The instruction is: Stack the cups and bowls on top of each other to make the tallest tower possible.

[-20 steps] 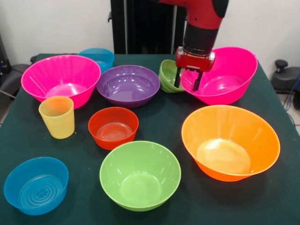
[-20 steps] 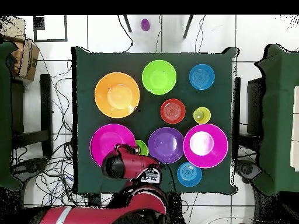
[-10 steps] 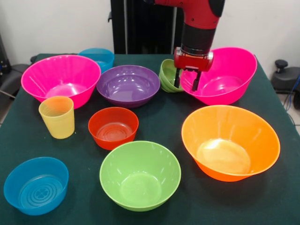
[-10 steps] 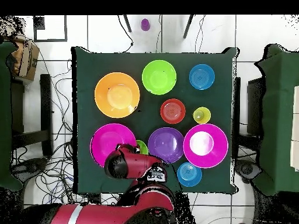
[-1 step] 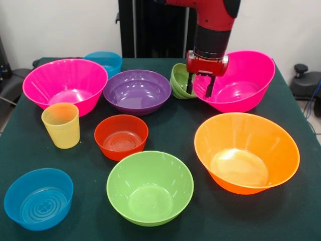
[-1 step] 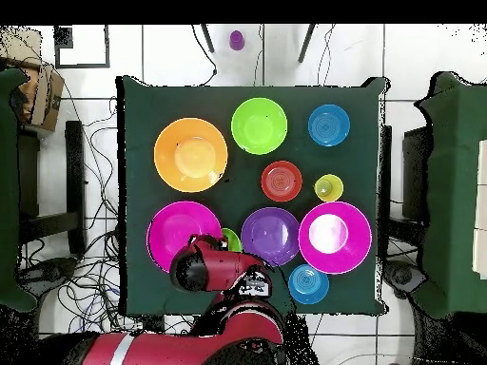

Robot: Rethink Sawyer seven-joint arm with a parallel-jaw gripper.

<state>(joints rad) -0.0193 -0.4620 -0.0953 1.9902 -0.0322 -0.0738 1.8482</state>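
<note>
My gripper (image 5: pixel 199 92) hangs open at the far right, its fingers astride the near-left rim of a big pink bowl (image 5: pixel 246 80). One finger is inside the bowl. The other is in the gap to a small lime green bowl (image 5: pixel 178 80), which lies tilted against it. The yellow cup (image 5: pixel 61 125) stands upright at the left, next to the second pink bowl (image 5: pixel 65 85). Purple (image 5: pixel 137 91), red-orange (image 5: pixel 121 135), lime green (image 5: pixel 149 187) and orange (image 5: pixel 246 150) bowls stand singly. No tower is in view. In the overhead view the arm (image 6: pixel 200 268) covers the gripper.
One small blue bowl (image 5: pixel 38 198) sits at the near left corner, another (image 5: pixel 104 60) behind the left pink bowl. The dark green table (image 6: pixel 133 114) has cables and chairs on the floor around it.
The gripper has hardly moved at the pink bowl's rim. The bowls and cup have stayed put.
</note>
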